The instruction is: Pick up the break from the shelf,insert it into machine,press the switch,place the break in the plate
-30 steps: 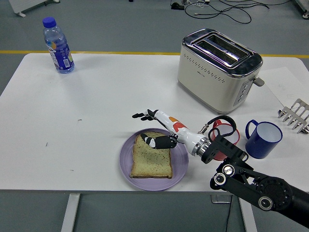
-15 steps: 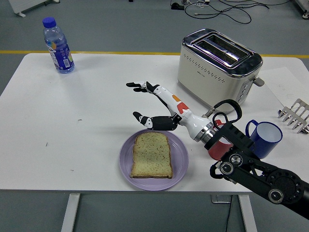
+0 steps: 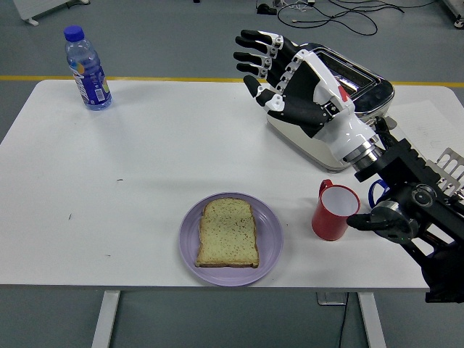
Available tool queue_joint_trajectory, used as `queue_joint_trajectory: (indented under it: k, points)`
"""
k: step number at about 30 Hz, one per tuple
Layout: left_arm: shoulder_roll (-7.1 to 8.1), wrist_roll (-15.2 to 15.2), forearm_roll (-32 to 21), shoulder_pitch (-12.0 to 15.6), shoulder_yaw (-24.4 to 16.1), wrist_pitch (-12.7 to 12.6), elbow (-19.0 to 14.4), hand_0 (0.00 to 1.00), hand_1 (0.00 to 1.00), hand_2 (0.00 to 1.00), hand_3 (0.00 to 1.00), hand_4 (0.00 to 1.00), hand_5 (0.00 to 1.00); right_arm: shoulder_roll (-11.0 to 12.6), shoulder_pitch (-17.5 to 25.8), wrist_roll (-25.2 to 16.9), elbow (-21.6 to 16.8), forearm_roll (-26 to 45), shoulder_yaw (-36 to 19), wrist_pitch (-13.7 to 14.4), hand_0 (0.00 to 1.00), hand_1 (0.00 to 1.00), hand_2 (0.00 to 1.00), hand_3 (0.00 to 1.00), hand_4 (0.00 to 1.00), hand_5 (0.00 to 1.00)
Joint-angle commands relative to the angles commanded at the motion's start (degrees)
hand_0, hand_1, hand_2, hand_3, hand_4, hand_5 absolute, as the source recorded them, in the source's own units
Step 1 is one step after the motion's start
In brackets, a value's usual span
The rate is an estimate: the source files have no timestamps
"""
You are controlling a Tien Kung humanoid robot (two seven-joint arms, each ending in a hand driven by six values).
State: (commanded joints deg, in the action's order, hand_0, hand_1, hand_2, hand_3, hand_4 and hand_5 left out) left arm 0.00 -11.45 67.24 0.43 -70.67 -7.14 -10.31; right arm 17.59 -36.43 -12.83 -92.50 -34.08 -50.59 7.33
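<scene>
A slice of toasted bread lies flat on the purple plate near the table's front edge. My right hand is raised high, well above and to the right of the plate, with its fingers spread and nothing in them. It hangs in front of the cream and chrome toaster and hides most of it. The metal shelf rack shows at the right edge, partly behind my arm. My left arm does not show.
A red mug stands right of the plate, and a blue mug is mostly hidden behind my right forearm. A water bottle stands at the far left corner. Cables lie on the floor beyond the table.
My right hand has lifted up and back to the right, coming much closer to the camera and covering the toaster.
</scene>
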Motion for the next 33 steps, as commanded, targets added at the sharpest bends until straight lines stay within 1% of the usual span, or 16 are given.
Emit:
queue_joint_trajectory:
  k: [1, 4, 6, 9, 12, 13, 17, 20, 21, 22, 26, 28, 29, 30, 31, 33]
  points:
    - [0.0, 0.0, 0.0, 0.0, 0.0, 0.0, 0.0, 0.677, 0.663, 0.693, 0.811, 0.515, 0.998, 0.3, 0.3, 0.0, 0.0, 2.4, -1.5, -0.4, 0.729, 0.682, 0.698, 0.63, 0.53, 0.136]
    - [0.0, 0.0, 0.0, 0.0, 0.0, 0.0, 0.0, 0.677, 0.663, 0.693, 0.811, 0.515, 0.998, 1.4, 1.9, 0.1, 0.6, 9.1, -6.5, -2.3, 0.729, 0.682, 0.698, 0.63, 0.53, 0.136]
    - [0.0, 0.0, 0.0, 0.0, 0.0, 0.0, 0.0, 0.677, 0.663, 0.693, 0.811, 0.515, 0.998, 1.5, 2.1, 0.1, 0.7, 11.3, -7.7, -2.5, 0.729, 0.682, 0.698, 0.63, 0.53, 0.136]
    - [0.0, 0.0, 0.4, 0.1, -0.5, -0.1, 0.0, 0.678, 0.664, 0.693, 0.811, 0.516, 0.998, 3.0, 4.5, -0.6, 1.9, 14.7, -13.6, -2.7, 0.725, 0.683, 0.695, 0.631, 0.541, 0.139]
    - [0.0, 0.0, 0.8, 0.3, -1.1, -0.1, 0.0, 0.678, 0.664, 0.693, 0.811, 0.516, 0.998, 3.5, 6.1, -1.1, 2.9, 15.3, -17.5, -2.3, 0.725, 0.683, 0.695, 0.631, 0.541, 0.139]
    - [0.0, 0.0, 1.1, 0.4, -1.4, -0.1, 0.0, 0.677, 0.664, 0.693, 0.811, 0.516, 0.998, 3.6, 6.7, -1.4, 3.3, 15.5, -18.4, -2.1, 0.725, 0.682, 0.695, 0.632, 0.564, 0.101]
    - [0.0, -0.1, 2.5, 0.6, -2.6, -0.1, 0.0, 0.677, 0.664, 0.693, 0.811, 0.516, 0.998, 4.0, 9.1, -2.5, 5.2, 15.7, -22.9, -1.2, 0.725, 0.682, 0.695, 0.632, 0.564, 0.101]
    - [0.0, -0.2, 3.2, 0.7, -3.2, 0.0, 0.0, 0.678, 0.664, 0.692, 0.811, 0.516, 0.998, 5.0, 11.0, -2.5, 6.0, 15.2, -25.8, -0.1, 0.708, 0.668, 0.681, 0.63, 0.557, 0.112]
    - [0.0, -0.2, 3.3, 0.7, -3.3, 0.0, 0.0, 0.678, 0.664, 0.692, 0.811, 0.516, 0.998, 5.0, 11.1, -2.5, 6.1, 15.2, -26.0, 0.0, 0.708, 0.668, 0.681, 0.63, 0.557, 0.112]
    - [0.0, -0.1, 3.5, 0.8, -3.5, 0.0, 0.0, 0.678, 0.664, 0.692, 0.811, 0.516, 0.998, 5.8, 12.2, -2.5, 6.4, 15.3, -27.2, 0.0, 0.708, 0.668, 0.681, 0.63, 0.557, 0.112]
    - [0.0, -0.1, 4.4, 1.0, -4.4, 0.0, 0.0, 0.678, 0.664, 0.693, 0.81, 0.517, 0.998, 7.2, 15.3, -2.3, 7.3, 16.2, -30.3, -0.2, 0.708, 0.666, 0.681, 0.63, 0.546, 0.129]
    - [0.0, -0.3, 5.5, 1.1, -5.2, 0.0, 0.0, 0.678, 0.664, 0.693, 0.81, 0.517, 0.998, 8.3, 17.3, -0.8, 7.7, 15.9, -32.1, 1.0, 0.708, 0.666, 0.681, 0.63, 0.546, 0.129]
    - [0.0, -0.4, 6.3, 1.1, -5.7, 0.1, 0.0, 0.678, 0.664, 0.693, 0.81, 0.517, 0.998, 9.3, 18.9, 1.1, 8.1, 15.8, -33.4, 2.0, 0.708, 0.666, 0.681, 0.63, 0.546, 0.129]
    - [0.0, -0.4, 6.6, 1.1, -5.9, 0.1, 0.0, 0.678, 0.664, 0.693, 0.81, 0.517, 0.998, 9.7, 19.8, 2.2, 8.3, 15.9, -34.0, 2.3, 0.708, 0.666, 0.681, 0.63, 0.546, 0.129]
    - [0.0, -0.5, 6.7, 1.1, -6.0, 0.1, 0.0, 0.676, 0.664, 0.693, 0.81, 0.517, 0.998, 9.8, 20.1, 2.4, 8.4, 15.9, -34.1, 2.4, 0.704, 0.665, 0.681, 0.617, 0.529, 0.138]
    - [0.0, -0.5, 7.4, 1.2, -6.4, 0.1, 0.0, 0.676, 0.664, 0.693, 0.81, 0.517, 0.998, 10.3, 21.6, 3.2, 9.0, 16.8, -35.2, 2.3, 0.704, 0.665, 0.681, 0.617, 0.529, 0.138]
